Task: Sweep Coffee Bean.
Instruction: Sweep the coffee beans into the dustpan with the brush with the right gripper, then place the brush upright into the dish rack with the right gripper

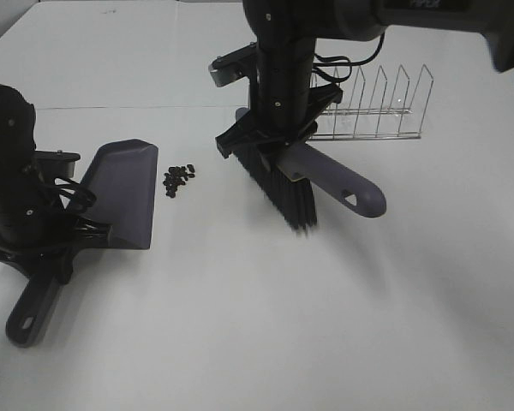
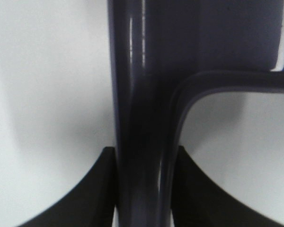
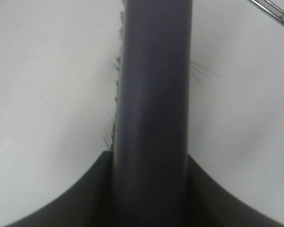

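My left claw [image 2: 143, 191] is clamped on the handle of the grey-purple plastic dustpan [image 1: 120, 193]. Its two dark fingers [image 2: 92, 194] press the handle from either side. The pan's wide scoop stretches out ahead of this claw and rests on the white table [image 1: 240, 334], and the end of the handle, with its hanging hole, sticks out behind the claw.

My right claw [image 3: 150, 189] is squeezed tight on the rounded handle of the grey-purple plastic hand brush with black bristles [image 1: 284, 190]. The bristle row hangs below this claw and points down toward the table. I cannot tell whether the tips touch the surface. The handle's rounded end with its hole juts out to the outer side of this claw, away from my left one.

The coffee bean [image 1: 178, 178] cluster, a loose scatter of tiny dark oval beans, lies on the table between my two claws. It sits just beside the far corner of the dustpan's open edge, ahead of my left claw. It is apart from the bristles, on the inner side of my right claw. None of the beans are in the scoop.

A clear wire rack with upright dividers [image 1: 377, 107] stands on the table beyond my right claw, near it.
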Action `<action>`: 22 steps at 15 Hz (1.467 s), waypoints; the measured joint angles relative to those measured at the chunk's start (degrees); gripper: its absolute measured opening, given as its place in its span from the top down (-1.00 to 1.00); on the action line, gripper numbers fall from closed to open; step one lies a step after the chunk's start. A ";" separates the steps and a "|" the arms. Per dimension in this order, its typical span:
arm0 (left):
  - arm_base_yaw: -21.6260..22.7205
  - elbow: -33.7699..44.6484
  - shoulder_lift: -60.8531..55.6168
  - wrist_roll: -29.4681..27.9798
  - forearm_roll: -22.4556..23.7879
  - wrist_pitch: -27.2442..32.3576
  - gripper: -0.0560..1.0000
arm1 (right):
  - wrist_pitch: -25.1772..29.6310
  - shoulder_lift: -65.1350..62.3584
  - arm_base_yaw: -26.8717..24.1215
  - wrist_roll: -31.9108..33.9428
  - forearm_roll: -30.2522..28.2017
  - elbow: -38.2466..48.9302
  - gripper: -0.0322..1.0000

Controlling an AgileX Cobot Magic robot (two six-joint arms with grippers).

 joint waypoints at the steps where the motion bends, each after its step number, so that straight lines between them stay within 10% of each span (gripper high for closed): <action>1: 0.00 0.00 0.00 0.06 -0.06 -0.06 0.39 | 2.12 2.75 0.46 0.00 0.00 -4.01 0.25; 6: 0.00 0.00 0.00 0.23 -0.52 -0.06 0.39 | 8.65 14.67 4.30 -2.46 1.72 -24.64 0.25; 15: 0.00 -0.06 0.00 0.40 -0.80 0.00 0.39 | 9.45 16.04 11.06 -4.35 11.69 -32.43 0.26; 22: 0.00 -0.06 0.00 0.46 -0.86 0.06 0.39 | 9.80 8.94 10.66 -4.47 -0.40 -33.98 0.26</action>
